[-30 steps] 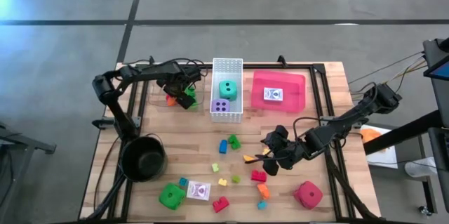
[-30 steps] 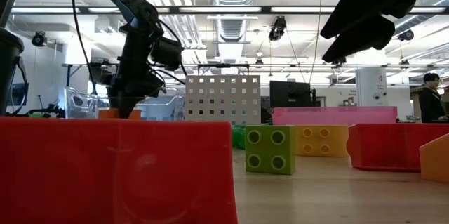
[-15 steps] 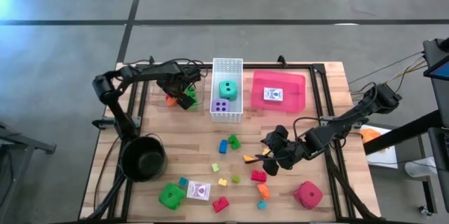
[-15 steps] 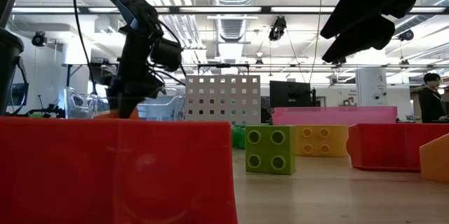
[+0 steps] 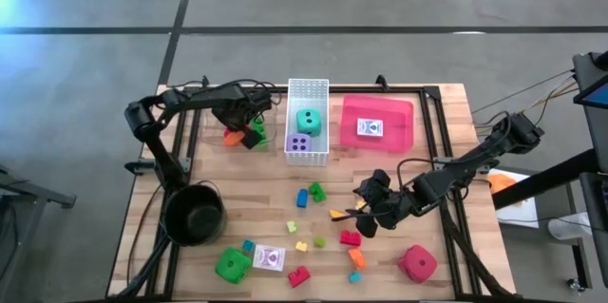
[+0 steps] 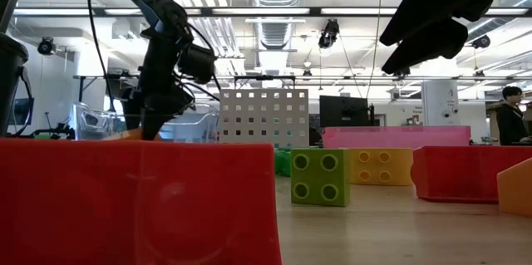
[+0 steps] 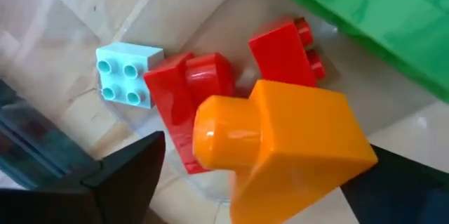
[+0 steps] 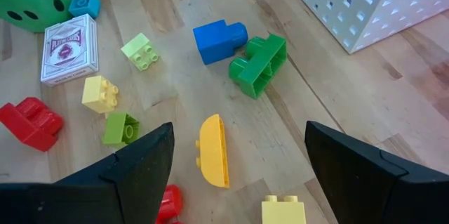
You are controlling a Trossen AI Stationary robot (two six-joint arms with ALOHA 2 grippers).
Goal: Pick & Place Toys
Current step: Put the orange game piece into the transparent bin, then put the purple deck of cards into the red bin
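Observation:
My left gripper (image 5: 245,128) stands open at the far left of the table, over a clear container (image 7: 84,13). An orange brick (image 7: 287,147) sits between its fingers, above two red bricks (image 7: 193,90), a light blue brick (image 7: 126,73) and a green one (image 7: 365,13). My right gripper (image 5: 366,214) hangs open above the table's middle right. Below it a yellow-orange flat brick (image 8: 212,150) lies on the wood between its fingers. More toys lie loose: a green die (image 5: 232,266), a red die (image 5: 417,263), a card pack (image 5: 269,258) and small bricks. My left gripper points down with its fingers on either side of the orange brick (image 7: 316,161). Whether a finger still touches the brick I cannot tell; a gap shows on one side and the other side is hidden by the brick.
A white perforated basket (image 5: 307,85) at the far middle holds a teal die (image 5: 307,120) and a purple die (image 5: 298,143). Right of it a pink-red tray (image 5: 404,113) holds a card pack (image 5: 370,129). A black pot (image 5: 193,216) stands near left.
My left gripper has opened around the orange brick while staying over the clear container. The brick remains between the fingers.

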